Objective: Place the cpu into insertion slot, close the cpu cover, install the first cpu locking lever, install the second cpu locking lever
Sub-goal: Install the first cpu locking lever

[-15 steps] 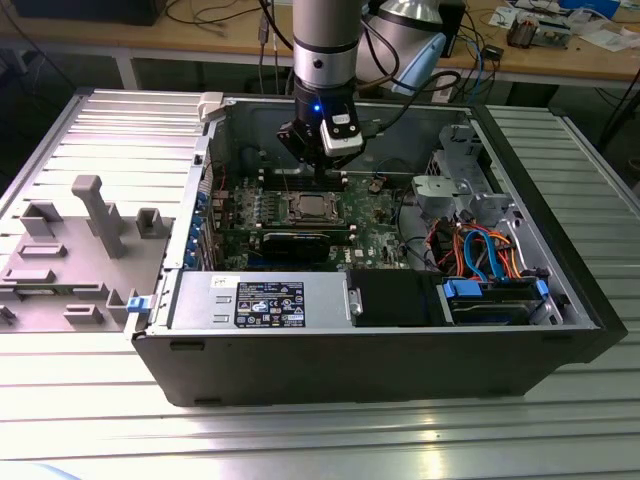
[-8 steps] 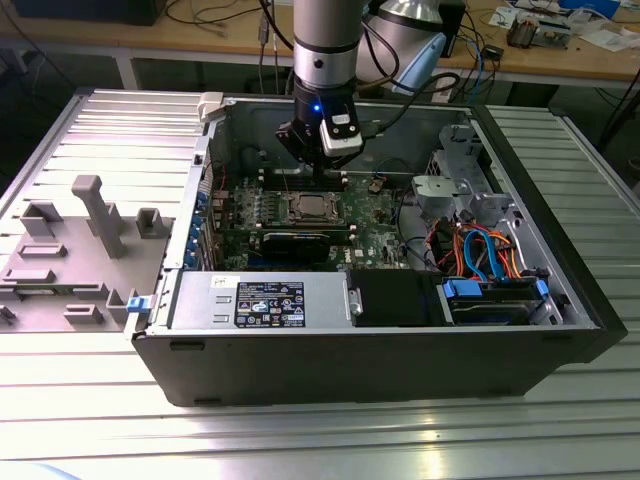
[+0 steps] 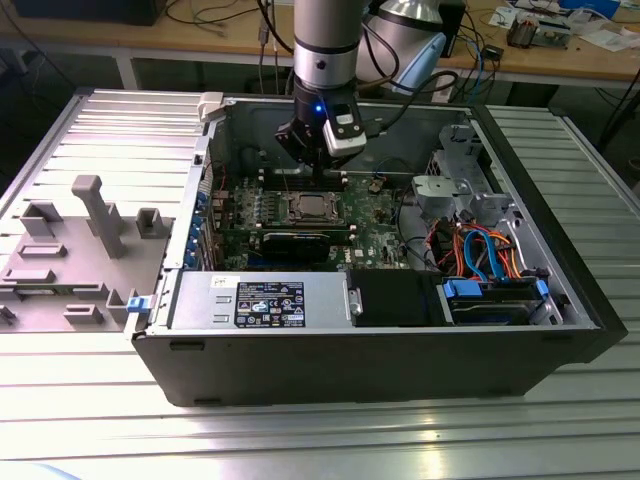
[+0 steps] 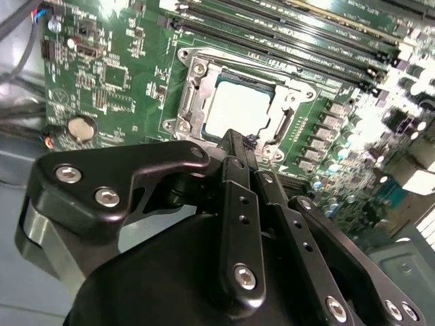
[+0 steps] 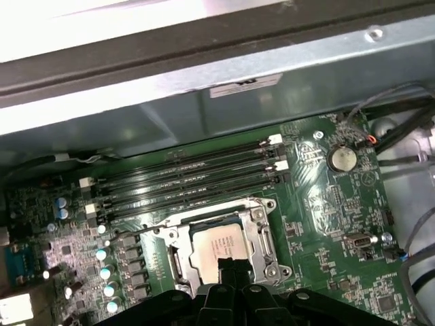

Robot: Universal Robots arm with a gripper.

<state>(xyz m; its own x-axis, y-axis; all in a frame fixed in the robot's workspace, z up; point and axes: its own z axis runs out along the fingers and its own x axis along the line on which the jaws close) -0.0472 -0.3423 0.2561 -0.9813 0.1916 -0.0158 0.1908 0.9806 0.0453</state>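
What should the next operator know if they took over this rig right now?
Gripper: shut, nothing seen between its fingers. In both wrist views its tips are at the edge of the cpu cover; whether they touch it cannot be told.
Cpu: seated in the insertion slot on the motherboard, with its metal top showing through the cover's window.
Done: cpu placed, and the cover lies flat over it.
Left: the two locking levers. Whether either is latched cannot be told.
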